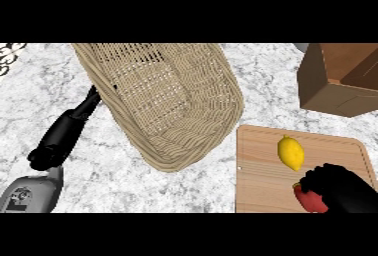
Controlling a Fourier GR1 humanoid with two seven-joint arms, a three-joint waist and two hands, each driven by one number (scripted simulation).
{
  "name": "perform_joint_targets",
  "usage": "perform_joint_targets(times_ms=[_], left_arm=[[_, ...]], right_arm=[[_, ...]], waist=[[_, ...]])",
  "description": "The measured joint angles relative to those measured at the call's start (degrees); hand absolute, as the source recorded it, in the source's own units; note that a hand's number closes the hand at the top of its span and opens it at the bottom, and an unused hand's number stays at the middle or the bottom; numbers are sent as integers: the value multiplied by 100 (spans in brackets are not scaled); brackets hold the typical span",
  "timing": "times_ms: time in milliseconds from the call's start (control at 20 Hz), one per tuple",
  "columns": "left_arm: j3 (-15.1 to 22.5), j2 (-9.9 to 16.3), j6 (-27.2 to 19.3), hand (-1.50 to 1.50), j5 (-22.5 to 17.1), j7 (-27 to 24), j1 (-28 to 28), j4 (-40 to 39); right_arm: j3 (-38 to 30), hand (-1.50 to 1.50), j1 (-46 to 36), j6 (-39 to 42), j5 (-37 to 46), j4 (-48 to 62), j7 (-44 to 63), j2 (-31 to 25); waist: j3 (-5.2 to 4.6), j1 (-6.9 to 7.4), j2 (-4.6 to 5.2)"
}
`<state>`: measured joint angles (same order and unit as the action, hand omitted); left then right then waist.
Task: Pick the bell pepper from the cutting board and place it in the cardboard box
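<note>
My right hand [341, 189] is curled over the red pepper [310, 199] near the bottom right corner of the board [258, 170]. Its fingers wrap the pepper, and only a red bit peeks out on the left. I think the grab is being made now, so I should get the fingers well round it, then lift straight up. The box [339, 80] sits past the board's top edge, at the counter's top right corner, so I must carry the pepper up and over its near wall. I should keep away from the lemon [291, 152], which lies just beside my hand, in the middle of the board.

My left hand [63, 135] rests by the counter's left edge, fingers straight.

The pepper looks smooth and shiny. The lemon is yellow with pointy ends. The board is flat pale wood. The box is plain brown card. The basket [166, 100] is bumpy and woven, long with round ends.
</note>
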<state>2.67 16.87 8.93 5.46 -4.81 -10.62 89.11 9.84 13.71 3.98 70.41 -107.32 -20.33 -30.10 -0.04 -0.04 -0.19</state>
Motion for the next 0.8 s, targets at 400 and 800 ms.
perform_joint_targets(times_ms=[400, 800], left_arm=[[-51, 21, 207, 0, -77, 46, -235, -129], [-141, -53, 189, 0, -26, 106, -207, -145]], right_arm=[[1024, 150, -959, 1075, -392, 358, -944, 220], [870, 150, -1621, 1414, -1178, -35, -1643, 545]], waist=[[-16, 150, 43], [1, 26, 19]])
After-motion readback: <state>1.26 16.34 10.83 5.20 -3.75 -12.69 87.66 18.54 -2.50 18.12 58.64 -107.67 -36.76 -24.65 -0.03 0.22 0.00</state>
